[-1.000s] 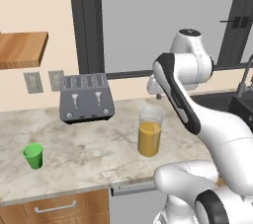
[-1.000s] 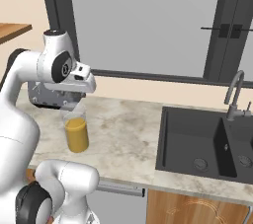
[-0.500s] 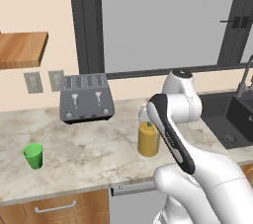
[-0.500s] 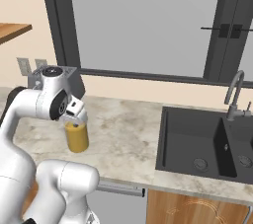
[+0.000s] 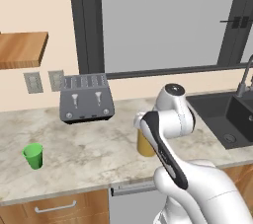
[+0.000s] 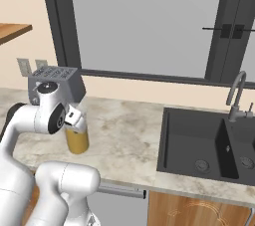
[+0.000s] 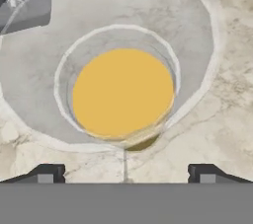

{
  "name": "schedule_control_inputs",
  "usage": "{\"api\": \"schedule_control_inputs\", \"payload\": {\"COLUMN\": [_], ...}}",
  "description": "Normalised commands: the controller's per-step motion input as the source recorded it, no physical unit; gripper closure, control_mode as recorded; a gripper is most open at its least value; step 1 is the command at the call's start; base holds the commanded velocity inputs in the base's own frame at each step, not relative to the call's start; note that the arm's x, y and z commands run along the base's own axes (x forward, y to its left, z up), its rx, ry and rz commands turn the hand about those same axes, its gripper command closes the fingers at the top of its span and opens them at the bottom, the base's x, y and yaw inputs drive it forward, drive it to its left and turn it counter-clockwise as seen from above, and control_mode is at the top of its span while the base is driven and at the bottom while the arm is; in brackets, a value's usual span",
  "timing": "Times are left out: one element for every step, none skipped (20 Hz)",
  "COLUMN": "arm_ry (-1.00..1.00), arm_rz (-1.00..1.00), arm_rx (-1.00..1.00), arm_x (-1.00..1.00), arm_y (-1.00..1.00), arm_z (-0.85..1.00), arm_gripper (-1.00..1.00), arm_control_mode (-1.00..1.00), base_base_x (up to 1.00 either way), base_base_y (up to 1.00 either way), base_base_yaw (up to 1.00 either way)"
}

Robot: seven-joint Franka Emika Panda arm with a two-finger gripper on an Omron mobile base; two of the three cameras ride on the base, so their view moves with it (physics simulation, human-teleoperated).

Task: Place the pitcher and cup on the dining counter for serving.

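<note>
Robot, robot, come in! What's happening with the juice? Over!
Jaws open, right above the pitcher. Pitcher upright on the marble counter, not gripped. Cup stands apart, toaster behind.

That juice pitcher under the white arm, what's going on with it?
The robot arm has its claw right above the pitcher of orange juice, looking straight down into it. The claw is open and the pitcher stands upright on the marble counter, not gripped yet. It looks about to grab it. A small green cup waits further left on the same counter, and a toaster sits behind by the wall.
</note>
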Motion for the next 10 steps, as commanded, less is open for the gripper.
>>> {"api": "schedule_control_inputs", "payload": {"arm_ry": [-0.01,0.0,0.0,0.0,0.0,0.0,0.0,0.0,0.0,0.0], "arm_rz": [-0.03,-0.03,-0.03,-0.03,-0.02,-0.01,-0.01,-0.03,-0.03,-0.03], "arm_rx": [-0.05,-0.05,-0.03,-0.03,-0.01,-0.01,0.0,0.0,0.0,0.0], "arm_x": [0.3,0.31,0.31,0.29,0.26,0.16,0.0,0.0,0.0,0.0], "arm_y": [0.11,0.08,0.05,0.04,0.01,0.0,0.0,0.0,0.0,0.0], "arm_z": [-0.09,-0.09,-0.11,-0.11,-0.17,-0.24,-0.42,-0.57,-0.57,-0.48], "arm_gripper": [-1.0,-1.0,-1.0,-1.0,-1.0,-1.0,-1.0,-1.0,1.0,1.0], "arm_control_mode": [-1.0,-1.0,-1.0,-1.0,-1.0,-1.0,-1.0,-1.0,-1.0,-1.0], "base_base_x": [0.0,0.0,0.0,0.0,0.0,0.0,0.0,0.0,0.0,0.0], "base_base_y": [0.0,0.0,0.0,0.0,0.0,0.0,0.0,0.0,0.0,0.0], "base_base_yaw": [0.0,0.0,0.0,0.0,0.0,0.0,0.0,0.0,0.0,0.0]}}
